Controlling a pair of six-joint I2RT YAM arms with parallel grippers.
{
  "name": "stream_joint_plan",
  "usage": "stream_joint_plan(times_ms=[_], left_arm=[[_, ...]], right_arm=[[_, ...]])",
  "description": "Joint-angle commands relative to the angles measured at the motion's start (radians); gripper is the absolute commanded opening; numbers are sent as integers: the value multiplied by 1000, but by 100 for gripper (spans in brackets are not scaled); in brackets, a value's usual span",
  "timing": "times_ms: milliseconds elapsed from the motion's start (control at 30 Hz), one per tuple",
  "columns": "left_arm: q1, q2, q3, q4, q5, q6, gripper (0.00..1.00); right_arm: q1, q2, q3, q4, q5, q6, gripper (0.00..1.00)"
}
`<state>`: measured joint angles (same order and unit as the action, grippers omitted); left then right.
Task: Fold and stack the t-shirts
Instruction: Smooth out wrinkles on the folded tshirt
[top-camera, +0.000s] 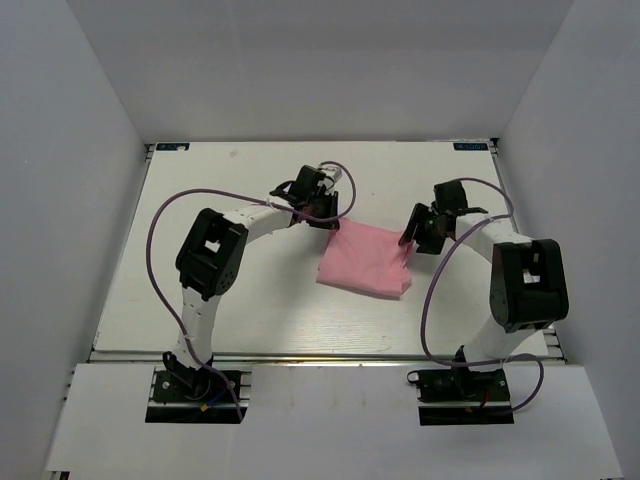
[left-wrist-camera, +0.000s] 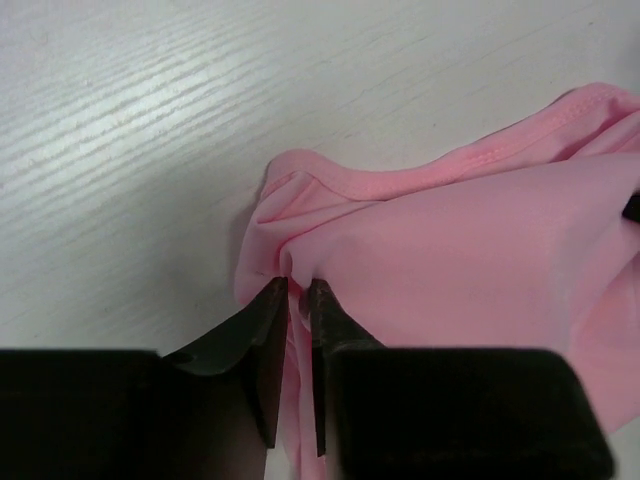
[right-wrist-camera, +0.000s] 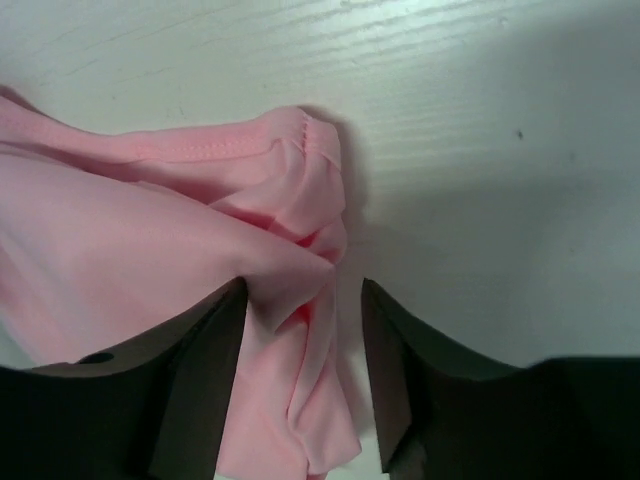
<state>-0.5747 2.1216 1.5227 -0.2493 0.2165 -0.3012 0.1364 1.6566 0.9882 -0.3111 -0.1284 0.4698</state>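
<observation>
The pink t-shirt (top-camera: 365, 260) lies folded into a rough rectangle at the middle of the white table. My left gripper (top-camera: 333, 222) is at its far left corner, shut on a pinch of the t-shirt fabric (left-wrist-camera: 420, 250), which bunches up between the fingers. My right gripper (top-camera: 410, 243) is at the far right corner, open, with its fingers either side of a loose bunched fold of the t-shirt (right-wrist-camera: 180, 240). The fabric hangs between the spread fingers without being pinched.
White table (top-camera: 220, 310) with white walls on three sides. Purple cables loop from both arms over the table. Bare tabletop lies to the left of and behind the t-shirt.
</observation>
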Motion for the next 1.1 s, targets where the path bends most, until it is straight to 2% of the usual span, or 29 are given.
stream_joint_plan(times_ms=[0, 33, 67, 100, 167, 367, 467, 600, 700, 900, 1067], left_arm=[[-14, -17, 42, 34, 20, 4, 25], [-14, -17, 42, 35, 20, 4, 17], [-14, -17, 42, 44, 20, 4, 0], [-14, -26, 42, 53, 35, 4, 0], [-14, -47, 7, 83, 47, 13, 0], [-14, -268, -185, 214, 46, 13, 0], [-14, -357, -252, 258, 26, 13, 0], [-14, -381, -272, 269, -37, 13, 0], [-14, -338, -228, 254, -83, 13, 0], [4, -137, -112, 245, -129, -22, 0], [13, -3, 16, 214, -255, -44, 0]], right_arm=[[-11, 35, 70, 86, -46, -3, 53], [-5, 52, 70, 102, -50, -5, 39], [-6, 52, 72, 104, -50, 0, 20], [-3, 52, 75, 116, -68, 1, 7], [-4, 32, 67, 122, -80, -3, 0], [0, -154, 20, 107, -71, -14, 0], [-4, -199, 0, 107, -51, -20, 0], [-6, -172, 15, 112, -53, -33, 0], [-8, -76, 68, 107, -45, -40, 0], [-12, 84, 174, 162, 4, -33, 0], [-20, 242, 269, 185, 16, 24, 0]])
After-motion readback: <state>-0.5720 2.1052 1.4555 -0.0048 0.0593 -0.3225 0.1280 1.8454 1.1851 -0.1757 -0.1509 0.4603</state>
